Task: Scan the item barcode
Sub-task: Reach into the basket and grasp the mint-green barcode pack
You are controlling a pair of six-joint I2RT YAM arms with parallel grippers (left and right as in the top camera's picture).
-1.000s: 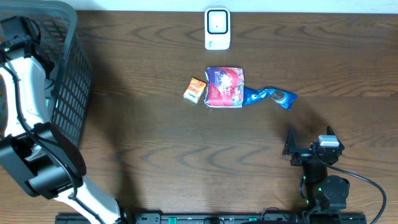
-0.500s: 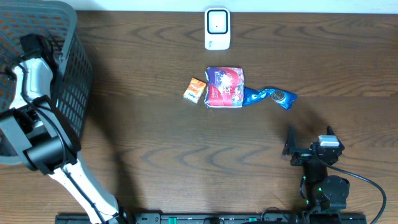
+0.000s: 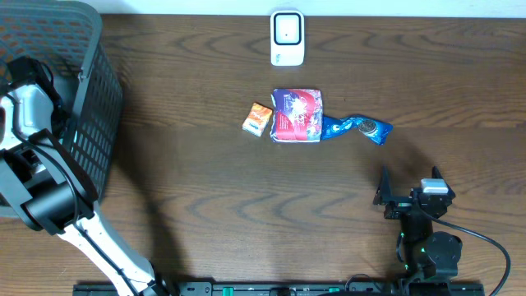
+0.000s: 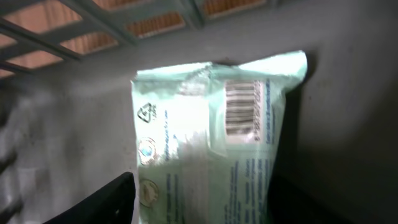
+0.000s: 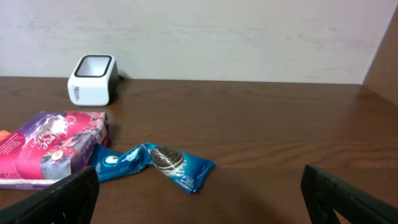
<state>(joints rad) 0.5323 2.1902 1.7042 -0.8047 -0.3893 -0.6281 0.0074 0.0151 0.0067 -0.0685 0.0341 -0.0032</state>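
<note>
While the left arm [image 3: 33,115] swings to a new spot inside the basket [image 3: 90,90] within the last second, the right tool [image 5: 198,180] stays parked, fully open and empty. The left tool [image 4: 199,193] straddles the pale green packet [image 4: 205,143], its barcode [image 4: 240,109] facing the wrist camera. Cannot tell if it pinches. The packet is not yet out of the basket, and the scanner [image 3: 287,37] is well apart across the worktop [image 3: 205,205]. Pickup stage only.

mint packet [image 4: 199,149], barcode [image 4: 241,113] showing, in basket [image 4: 348,68]
</note>
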